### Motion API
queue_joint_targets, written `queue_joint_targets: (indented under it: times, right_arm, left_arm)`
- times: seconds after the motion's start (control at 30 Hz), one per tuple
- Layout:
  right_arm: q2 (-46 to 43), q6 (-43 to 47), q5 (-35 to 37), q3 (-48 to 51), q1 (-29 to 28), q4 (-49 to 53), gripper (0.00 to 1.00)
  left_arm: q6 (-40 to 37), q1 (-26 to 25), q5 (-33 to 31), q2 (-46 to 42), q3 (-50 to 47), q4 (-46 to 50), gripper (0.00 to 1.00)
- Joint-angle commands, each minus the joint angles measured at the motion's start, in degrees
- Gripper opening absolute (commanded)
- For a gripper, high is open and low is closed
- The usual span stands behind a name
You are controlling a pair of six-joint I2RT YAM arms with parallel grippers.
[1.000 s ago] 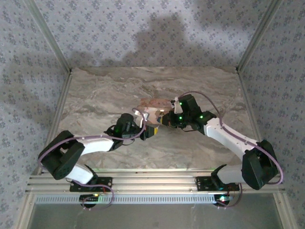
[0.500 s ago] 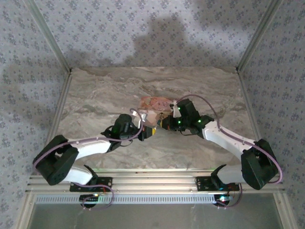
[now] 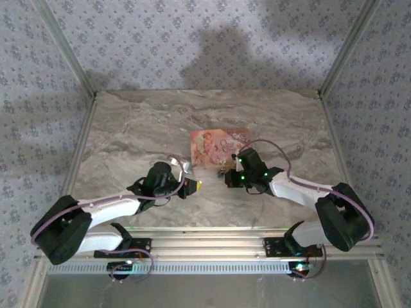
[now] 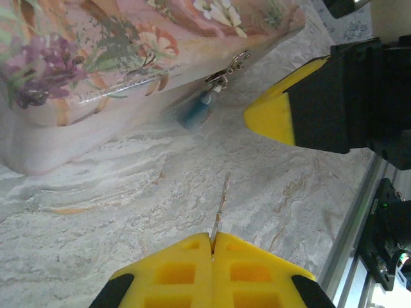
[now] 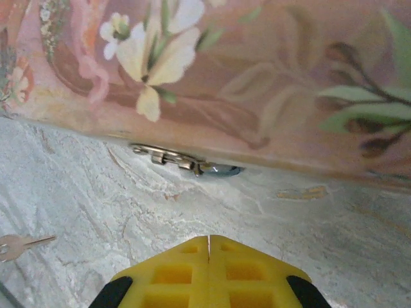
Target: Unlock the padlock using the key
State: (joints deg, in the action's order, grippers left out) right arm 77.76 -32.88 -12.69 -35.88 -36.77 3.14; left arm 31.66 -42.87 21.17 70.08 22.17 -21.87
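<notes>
The padlock (image 4: 194,110) is a tiny bluish-grey lock hanging from the metal clasp (image 4: 225,69) on the front of the pink floral box (image 3: 217,145). It hangs above the table. My left gripper (image 4: 213,236) is shut on the key (image 4: 222,202). The thin blade sticks out from between the yellow fingers and points toward the padlock, a short gap away. My right gripper (image 5: 209,239) is shut with nothing in it, facing the padlock (image 5: 221,170) from just in front. From above, the left gripper (image 3: 194,187) and right gripper (image 3: 225,178) sit side by side near the box's front.
The marble table (image 3: 128,135) is walled by patterned panels with metal posts. The right gripper's yellow finger (image 4: 282,112) hangs close on the right in the left wrist view. A key blade (image 5: 22,244) reaches in at the left edge of the right wrist view.
Both grippers have drawn back from the box toward the near edge and now stand apart. The box top, partly covered before, now mostly shows.
</notes>
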Motion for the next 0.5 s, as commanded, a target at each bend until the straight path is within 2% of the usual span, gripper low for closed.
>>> queue_joint_targets:
  times: [0.0,0.1,0.2,0.27,0.47]
  right_arm:
    - [-2.33,2.36,7.98,0.56,-2.25,-0.09,0.14]
    - [-4.41,2.39,12.30,0.77,-3.61,1.82,0.37]
    - [-5.50,1.94,17.71,-0.09,-6.01,4.22,0.49]
    - [-5.18,0.74,21.66,-1.03,-7.82,5.52,0.53]
    - [0.43,-1.80,29.85,-4.82,-12.10,7.44,0.55]
  left_arm:
    - [-2.60,-0.34,-1.53,-3.78,-0.39,2.99,0.00]
    - [-3.34,-0.41,-2.19,-5.65,-0.43,4.69,0.00]
    - [-4.03,-0.38,-2.78,-7.11,-0.38,6.38,0.00]
    - [-4.32,-0.44,-3.15,-7.81,-0.37,7.25,0.00]
    - [-4.31,-0.42,-3.35,-8.56,-0.40,7.93,0.00]
